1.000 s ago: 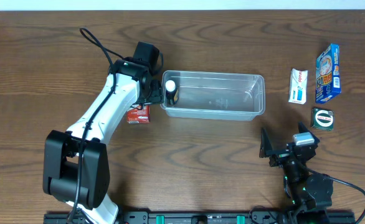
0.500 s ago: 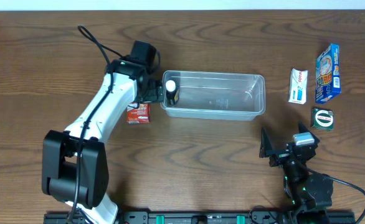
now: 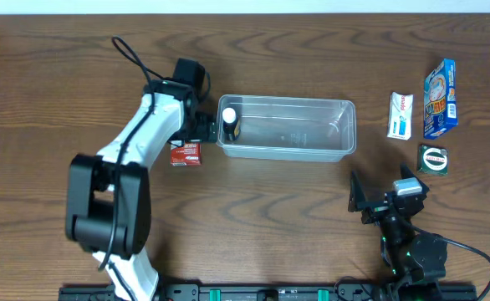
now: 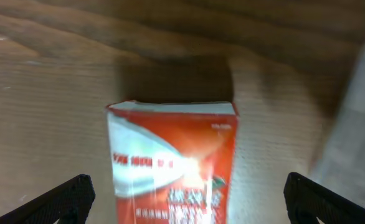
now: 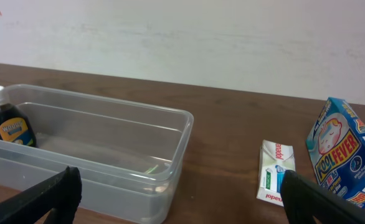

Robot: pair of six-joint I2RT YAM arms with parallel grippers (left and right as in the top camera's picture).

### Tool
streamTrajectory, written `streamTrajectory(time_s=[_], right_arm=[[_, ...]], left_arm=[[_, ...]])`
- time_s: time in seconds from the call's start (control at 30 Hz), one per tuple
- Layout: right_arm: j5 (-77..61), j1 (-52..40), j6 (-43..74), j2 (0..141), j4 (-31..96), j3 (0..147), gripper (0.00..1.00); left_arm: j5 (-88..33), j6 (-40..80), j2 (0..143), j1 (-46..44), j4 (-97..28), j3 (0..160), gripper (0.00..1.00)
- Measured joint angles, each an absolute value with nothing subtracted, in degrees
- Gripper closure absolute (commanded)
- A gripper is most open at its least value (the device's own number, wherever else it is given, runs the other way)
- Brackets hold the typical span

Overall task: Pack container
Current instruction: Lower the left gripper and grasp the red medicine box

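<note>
Red-and-white carton (image 4: 176,165), clear container (image 3: 287,99), brown woodgrain table (image 3: 270,217).

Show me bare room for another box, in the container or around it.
Inside the container, everything right of the dark bottle is bare. The table is free between the container and the white box, and in front of the container. Crowded: the far right, with the blue box and green box, and around the red box left of the container.
</note>
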State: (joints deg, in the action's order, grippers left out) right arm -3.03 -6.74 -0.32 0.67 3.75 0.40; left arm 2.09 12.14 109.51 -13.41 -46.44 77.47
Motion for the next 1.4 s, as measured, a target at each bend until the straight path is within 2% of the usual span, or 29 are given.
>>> streamTrajectory(time_s=[0.77,0.9,1.1,1.2,1.4], right_arm=[[-3.0,-6.7,-0.3,0.7,3.7,0.4,0.01],[-3.0,-6.7,-0.3,0.7,3.7,0.4,0.01],[-3.0,-6.7,-0.3,0.7,3.7,0.4,0.01],[-3.0,-6.7,-0.3,0.7,3.7,0.4,0.01],[-3.0,-6.7,-0.3,0.7,3.7,0.4,0.01]], left_arm=[[1.4,11.8,115.9,-11.6,-45.2,77.4,0.02],[1.3,11.7,115.9,-10.5,-46.2,77.4,0.07],[0.5,11.9,115.9,-10.2,-46.2,77.4,0.21],[-0.8,11.9,115.9,-10.2,-46.2,77.4,0.32],[-1.6,11.7,115.9,-10.2,-46.2,77.4,0.33]])
